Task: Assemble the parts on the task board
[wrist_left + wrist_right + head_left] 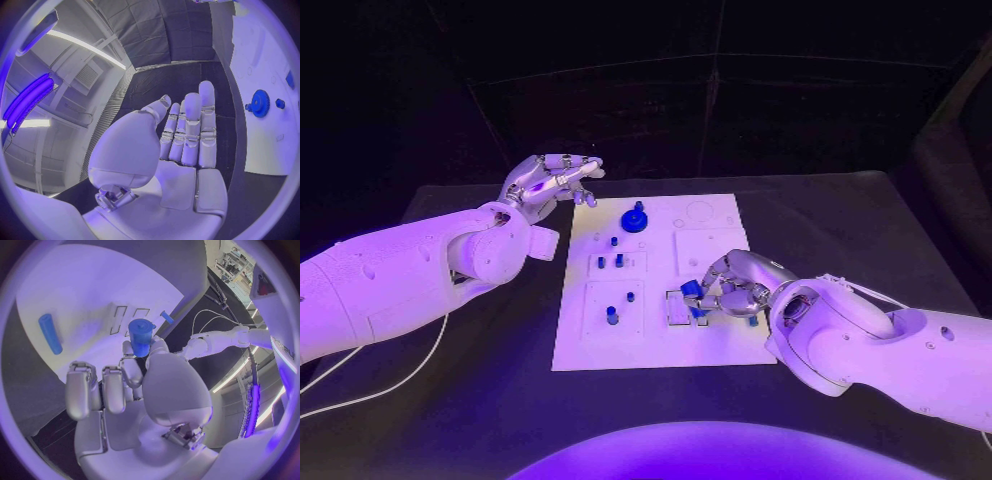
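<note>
The white task board lies in the middle of the black table. My right hand hovers low over its right side and pinches a blue cylindrical part between thumb and a finger; the same part shows at the hand's left side in the head view. A blue rod lies flat on the board close by. My left hand is raised beside the board's far left corner, fingers straight and apart, holding nothing. A blue gear stands near the board's far edge, and several small blue pegs stand in the left column.
A white cable trails over the table at the near left. Bare black table surrounds the board on all sides. In the left wrist view the blue gear and a small peg sit on the board beyond the fingers.
</note>
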You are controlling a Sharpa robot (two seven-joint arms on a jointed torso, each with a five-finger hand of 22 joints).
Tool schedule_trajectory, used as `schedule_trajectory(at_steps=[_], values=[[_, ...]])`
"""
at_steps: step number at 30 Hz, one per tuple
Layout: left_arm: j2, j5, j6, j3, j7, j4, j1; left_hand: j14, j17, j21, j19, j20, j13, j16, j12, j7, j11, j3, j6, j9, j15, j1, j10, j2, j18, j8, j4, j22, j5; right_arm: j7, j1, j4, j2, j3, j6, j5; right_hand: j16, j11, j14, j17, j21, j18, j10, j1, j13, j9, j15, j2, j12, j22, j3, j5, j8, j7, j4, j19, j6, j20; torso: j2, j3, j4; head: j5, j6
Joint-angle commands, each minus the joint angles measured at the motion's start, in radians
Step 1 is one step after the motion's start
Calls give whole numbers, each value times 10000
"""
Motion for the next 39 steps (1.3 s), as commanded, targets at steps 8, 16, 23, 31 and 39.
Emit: schedule_trajectory(at_steps=[8, 16, 23, 31, 39], values=[[22, 28, 163, 8, 27, 46, 19, -78, -9, -44, 25, 37, 11, -9, 67, 5, 13, -31, -46, -7, 6, 82, -56, 21, 134, 44, -10, -10, -18, -385, 20, -505, 560, 7, 763, 927, 7, -32, 579, -15, 12, -175, 129, -526, -23, 210, -83, 270, -151, 1297, -288, -155, -49, -187, 14, 38, 337, -32, 5, -7, 7, 36, -16], [50, 28, 184, 8, 13, 33, 20, -78, -9, -44, 25, 37, 11, -9, 67, 5, 13, -31, -46, -7, 6, 82, -56, 21, 134, 44, -10, -10, -18, -833, 22, -767, 853, 7, 859, 819, 3, -98, 583, 8, 16, -178, 218, -751, 61, 290, -138, 320, -192, 1312, -518, -492, -47, -266, 11, 48, 556, -81, 11, -4, -20, 87, -37], [71, 28, 193, 7, 7, 20, 21, -78, -9, -44, 25, 37, 11, -9, 67, 5, 13, -31, -46, -7, 6, 82, -56, 21, 134, 44, -10, -10, -18, -1013, 23, -970, 1031, 7, 517, 593, -138, -67, 521, -254, -96, -139, -54, -1041, -418, 337, -123, 236, -803, 1161, -878, -1562, -175, -227, 13, -80, 477, -88, 3, -4, -7, 102, -52], [74, 28, 192, 7, 2, -1, 21, -83, -26, -58, 32, 36, 12, -3, 85, 6, 15, -44, -47, -7, 5, 83, -66, 24, 134, 51, -11, -22, -18, -954, 24, -1026, 1058, 7, 223, 420, -371, 91, 465, -544, -363, -50, -569, -2248, -1269, 437, 25, -728, -1941, 837, -589, -3640, -401, -61, 4, -342, 120, 41, 4, 11, -35, 130, -64], [74, 28, 200, 6, -2, -8, 20, -83, -26, -58, 32, 36, 12, -3, 85, 6, 15, -44, -47, -7, 5, 83, -66, 24, 134, 51, -11, -22, -18, -391, 22, -765, 860, 7, 523, 307, -401, 88, 475, -531, -389, -48, -544, -1464, -1235, 517, 12, -744, -2001, 824, -54, -3166, -405, -59, -133, -344, 105, 53, 3, 20, -29, 120, -97]])
